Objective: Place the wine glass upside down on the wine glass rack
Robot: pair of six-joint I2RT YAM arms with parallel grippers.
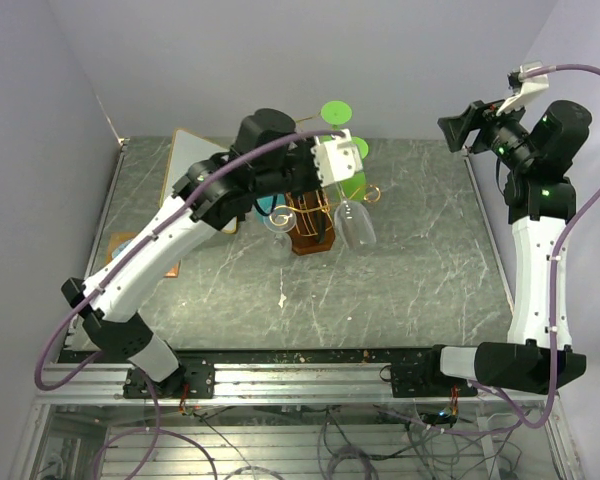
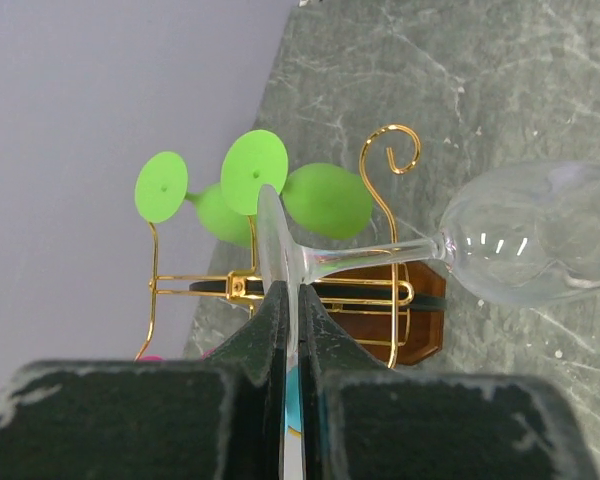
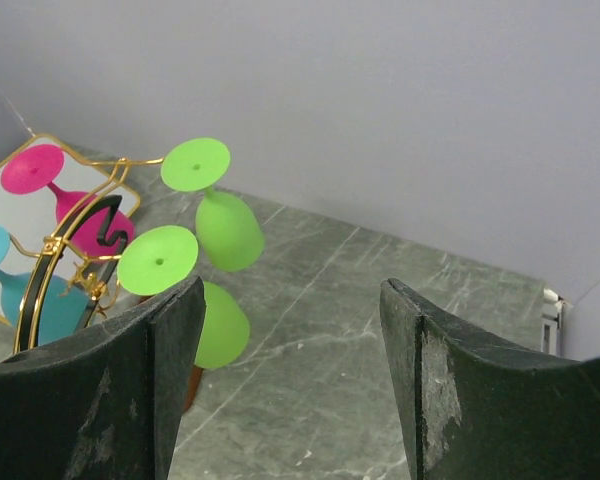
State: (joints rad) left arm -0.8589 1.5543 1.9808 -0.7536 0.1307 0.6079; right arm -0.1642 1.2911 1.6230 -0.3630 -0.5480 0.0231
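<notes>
The clear wine glass (image 2: 540, 235) lies sideways in the left wrist view, its stem crossing a gold arm of the wine glass rack (image 2: 385, 200). My left gripper (image 2: 292, 300) is shut on the thin edge of the glass's foot (image 2: 273, 245). From above, the glass bowl (image 1: 355, 225) hangs beside the rack's brown wooden base (image 1: 310, 238), with the left gripper (image 1: 330, 190) over the rack. My right gripper (image 1: 460, 125) is raised at the back right, open and empty. In its own view the right gripper (image 3: 290, 300) faces the rack (image 3: 50, 250) from a distance.
Green glasses (image 2: 325, 200) hang upside down on the rack's far side. Pink (image 3: 65, 190) and teal (image 3: 20, 290) glasses hang on it too. A framed flat tray (image 1: 192, 150) lies at the back left. Grey walls close the back and both sides.
</notes>
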